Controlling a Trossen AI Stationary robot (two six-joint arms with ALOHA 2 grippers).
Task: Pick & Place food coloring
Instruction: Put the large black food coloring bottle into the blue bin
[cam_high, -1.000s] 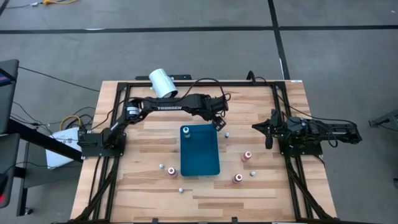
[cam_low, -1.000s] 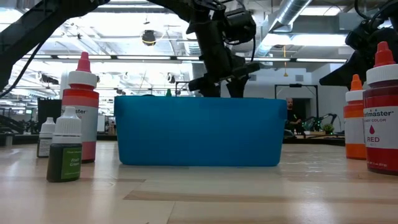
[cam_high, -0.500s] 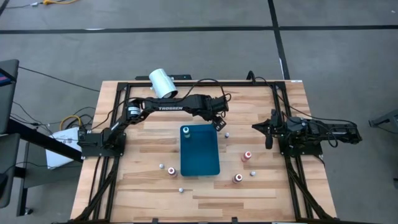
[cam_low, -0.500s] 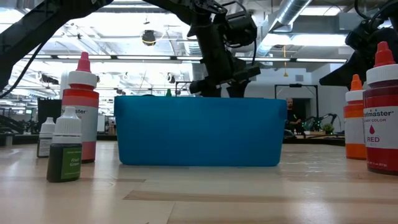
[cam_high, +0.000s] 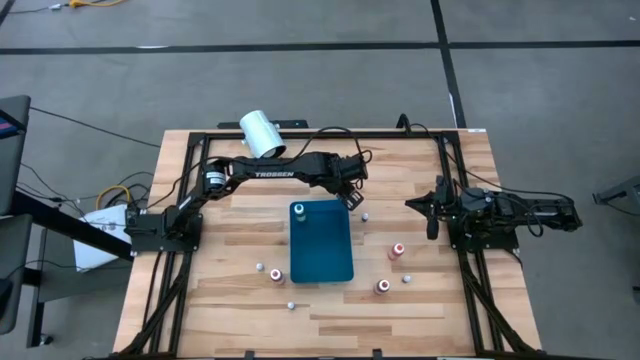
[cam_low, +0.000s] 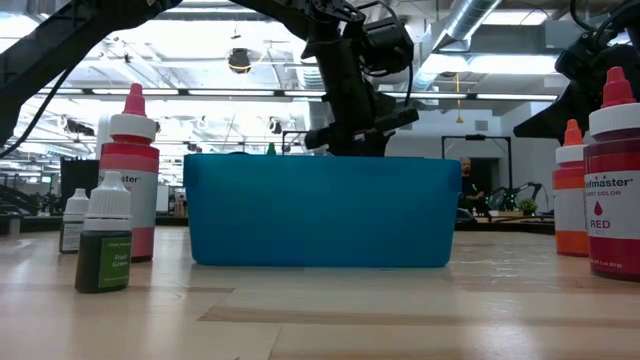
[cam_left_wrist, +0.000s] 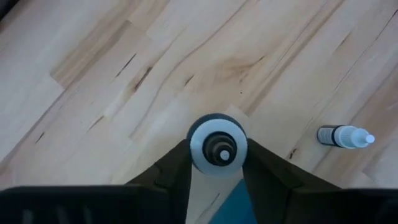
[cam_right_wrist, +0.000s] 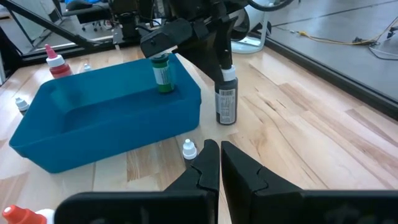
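The left arm reaches from its base across the table to the far right corner of the blue tray (cam_high: 322, 242), wrist bent down, so that the left gripper (cam_high: 352, 199) hangs just outside the tray's rim. In the left wrist view its two dark fingers (cam_left_wrist: 176, 171) press against either side of a small dark bottle (cam_left_wrist: 217, 143) with a pale cap, seen from straight above; the right wrist view shows that same bottle (cam_right_wrist: 226, 97) standing upright on the wood just beside the tray, with the fingers closed around its neck. A second earlier the low view showed these fingers spread wide above the tray's far rim; now they are drawn in together, while the arm itself has hardly shifted. The right arm waits well to the right of the tray, its right gripper (cam_high: 432, 212) pointed toward the tray with the fingers pressed together, unchanged. A green-topped bottle (cam_high: 299, 210) stands inside the tray at its far left corner. Another small bottle (cam_left_wrist: 343, 135) stands upright on the wood near the held one. Red-topped bottles (cam_high: 398, 250) stand to the right of the tray, and others to its left.
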